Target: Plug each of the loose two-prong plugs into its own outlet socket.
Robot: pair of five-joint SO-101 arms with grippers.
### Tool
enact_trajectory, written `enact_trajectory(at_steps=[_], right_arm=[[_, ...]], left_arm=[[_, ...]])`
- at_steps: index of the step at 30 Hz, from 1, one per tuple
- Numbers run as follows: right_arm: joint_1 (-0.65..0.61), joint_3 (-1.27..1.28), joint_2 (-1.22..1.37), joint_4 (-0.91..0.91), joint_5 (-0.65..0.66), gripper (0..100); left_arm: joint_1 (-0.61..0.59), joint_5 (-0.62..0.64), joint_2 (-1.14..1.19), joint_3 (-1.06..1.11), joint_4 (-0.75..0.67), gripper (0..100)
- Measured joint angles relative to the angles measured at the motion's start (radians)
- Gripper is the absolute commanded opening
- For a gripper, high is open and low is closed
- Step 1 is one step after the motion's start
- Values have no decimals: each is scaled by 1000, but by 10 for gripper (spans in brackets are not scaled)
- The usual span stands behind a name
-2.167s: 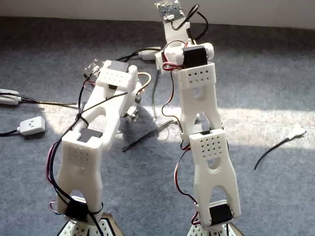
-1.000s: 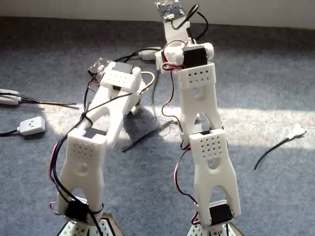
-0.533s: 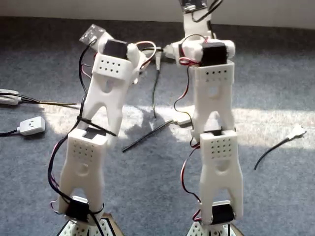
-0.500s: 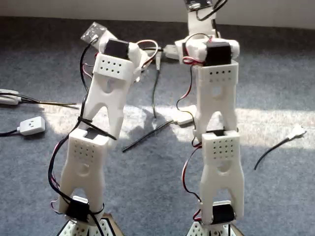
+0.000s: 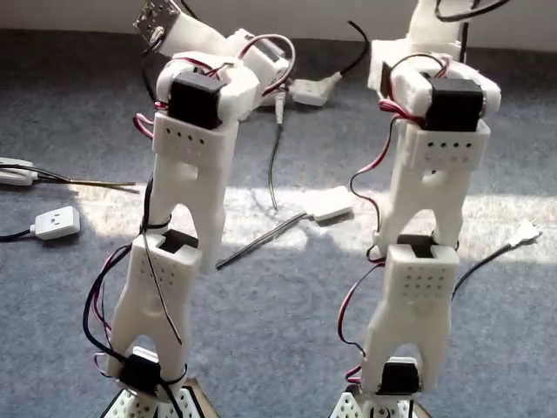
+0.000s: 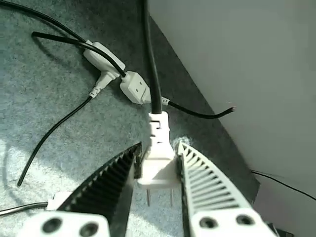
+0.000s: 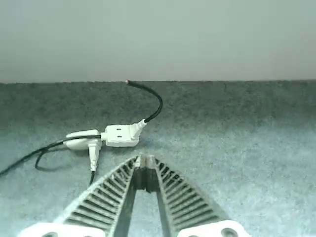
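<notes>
High view: on the grey, fuzzy tabletop [image 5: 287, 331] lies a flat rectangular socket block [image 5: 329, 205] with a thin black cord.

Left wrist view: the left end effector [image 6: 159, 148] pinches a white moulded plug [image 6: 157, 170] between its ribbed fingers [image 6: 111, 177], the plug's 2 metal prongs left bare.

Right wrist view: the right end effector [image 7: 144, 159] is pressed together above the tabletop, apart from a boxy white socket [image 7: 121, 134].

Grey carpet [image 5: 70, 104] meets a pale wall [image 7: 158, 34], a sunlit band [image 5: 496, 213] crossing the floor.
</notes>
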Motion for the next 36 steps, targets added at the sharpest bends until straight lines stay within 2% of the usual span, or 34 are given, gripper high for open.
enact_trajectory(at_steps=[4,8,12,18,27,36], right_arm=[[71,-9,-17,3,-262,7],[109,-14,12,3,-339,7],[104,-6,25,3,-348,7],[83,63,-43,3,-318,7],[38,203,-189,3,-206,7],[37,394,-404,3,-181,7]], left_arm=[[17,0,-8,-21,55,6],[61,21,2,-23,75,6],[124,123,21,-31,72,6],[143,143,-57,-31,86,6],[25,-80,-267,-32,95,6],[8,-107,-551,20,101,6]])
